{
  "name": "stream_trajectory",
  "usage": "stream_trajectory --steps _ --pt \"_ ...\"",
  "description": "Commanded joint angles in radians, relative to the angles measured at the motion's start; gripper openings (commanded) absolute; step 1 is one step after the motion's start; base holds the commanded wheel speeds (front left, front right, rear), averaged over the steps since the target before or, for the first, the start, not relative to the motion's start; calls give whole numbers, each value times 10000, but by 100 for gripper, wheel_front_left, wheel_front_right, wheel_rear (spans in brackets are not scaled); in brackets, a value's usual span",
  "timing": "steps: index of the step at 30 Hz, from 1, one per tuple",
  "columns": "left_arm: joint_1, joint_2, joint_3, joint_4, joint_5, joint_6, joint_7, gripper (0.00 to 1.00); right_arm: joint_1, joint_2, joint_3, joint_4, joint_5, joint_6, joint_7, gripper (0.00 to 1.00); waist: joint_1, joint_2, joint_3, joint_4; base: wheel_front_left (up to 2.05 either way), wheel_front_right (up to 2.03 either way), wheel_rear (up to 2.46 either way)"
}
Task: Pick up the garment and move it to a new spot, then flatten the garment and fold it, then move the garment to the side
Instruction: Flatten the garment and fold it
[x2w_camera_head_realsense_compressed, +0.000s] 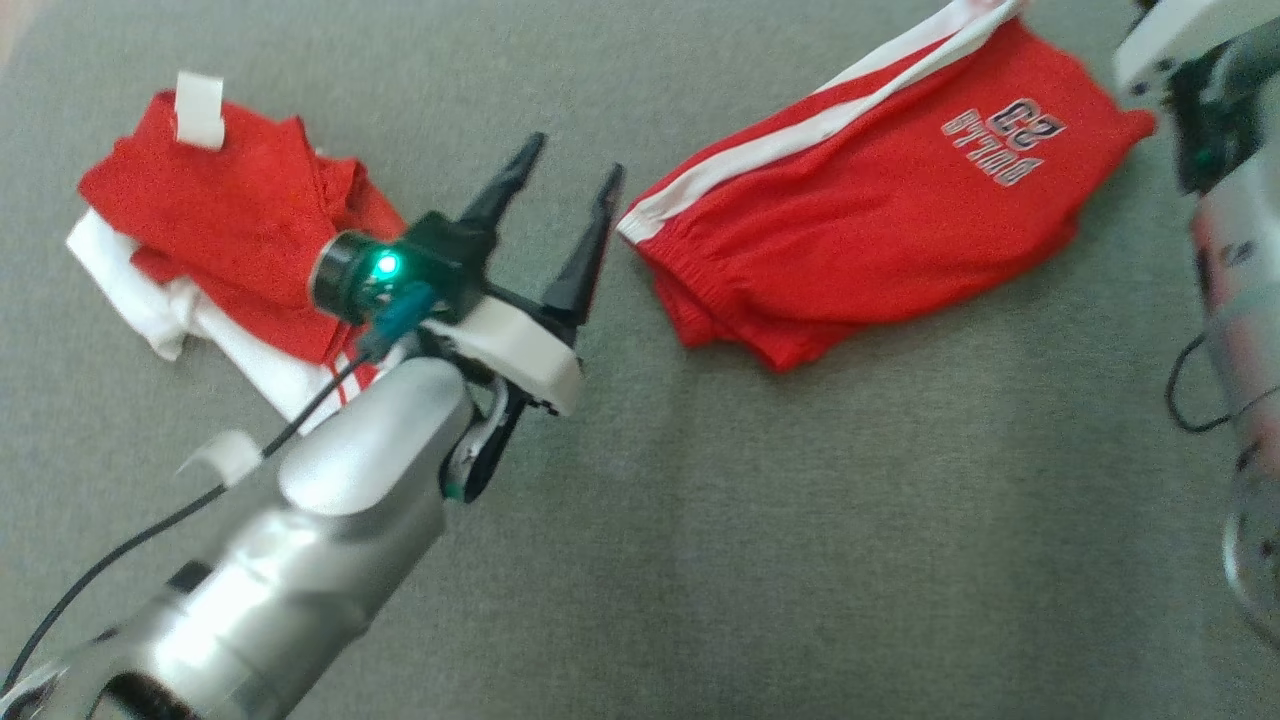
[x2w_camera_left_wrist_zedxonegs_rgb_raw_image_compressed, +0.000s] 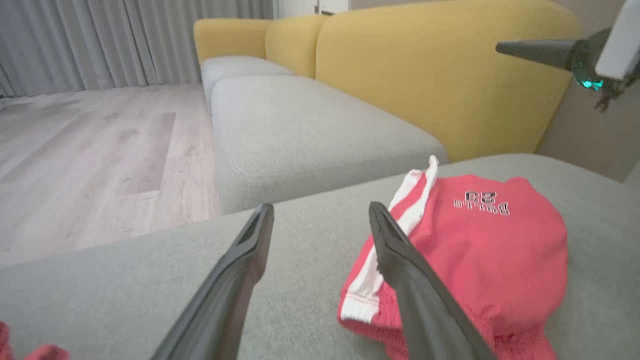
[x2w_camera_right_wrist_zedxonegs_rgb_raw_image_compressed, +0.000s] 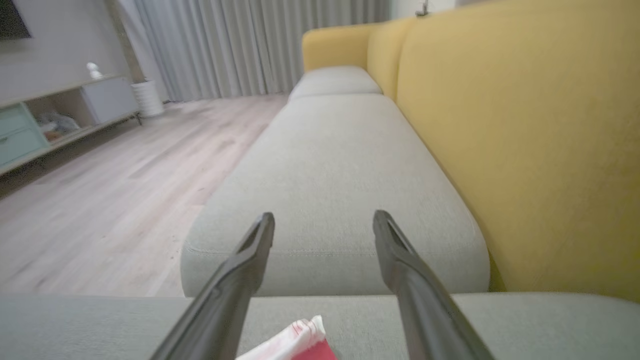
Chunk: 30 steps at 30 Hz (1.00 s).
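The garment (x2w_camera_head_realsense_compressed: 860, 215) is a pair of red shorts with a white side stripe and a printed logo. It lies folded flat on the grey cushion (x2w_camera_head_realsense_compressed: 800, 520), at the upper right in the head view. My left gripper (x2w_camera_head_realsense_compressed: 578, 156) hovers open just left of the waistband end, nothing between its fingers. In the left wrist view the shorts (x2w_camera_left_wrist_zedxonegs_rgb_raw_image_compressed: 480, 255) lie behind the right-hand finger of my left gripper (x2w_camera_left_wrist_zedxonegs_rgb_raw_image_compressed: 321, 207). My right gripper (x2w_camera_right_wrist_zedxonegs_rgb_raw_image_compressed: 325, 215) is open and empty above the shorts' white-striped corner (x2w_camera_right_wrist_zedxonegs_rgb_raw_image_compressed: 295, 345). One of its fingers (x2w_camera_left_wrist_zedxonegs_rgb_raw_image_compressed: 535, 50) shows high over the shorts.
A crumpled pile of red and white clothes (x2w_camera_head_realsense_compressed: 230, 230) lies on the cushion left of my left arm. A yellow backrest (x2w_camera_left_wrist_zedxonegs_rgb_raw_image_compressed: 430, 75) runs along the far side. Beyond the cushion edge are another grey seat (x2w_camera_right_wrist_zedxonegs_rgb_raw_image_compressed: 330, 175), wooden floor (x2w_camera_left_wrist_zedxonegs_rgb_raw_image_compressed: 90, 150) and a low shelf (x2w_camera_right_wrist_zedxonegs_rgb_raw_image_compressed: 50, 115).
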Motion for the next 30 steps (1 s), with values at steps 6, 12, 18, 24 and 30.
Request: stream_trajectory --steps 6,12,18,24,30 --pt "1025 773 1984 -1688 711 757 -93 100 1670 190 1755 -1718 1440 -9 -775 100 2 0 -1152 -680 0 0 0" --pt "2601 753 3247 -2624 1316 1171 -94 100 3700 -135 2532 -3520 2398 -9 -975 100 2 0 -1788 -940 0 0 0" --pt "4478 496 4027 -2937 1994 1212 -94 100 6470 -200 2423 -5616 2721 -9 -1023 100 2 0 -2340 -1121 0 0 0" --pt "6014 74 4818 -3140 2488 1022 -95 100 8774 517 1972 -7158 2190 -9 -823 100 2 0 -2645 -1254 0 0 0" --pt "6431 -287 5240 -3160 3053 562 -95 100 9503 858 1571 -8227 1747 -9 -194 100 2 0 -2441 -1140 0 0 0"
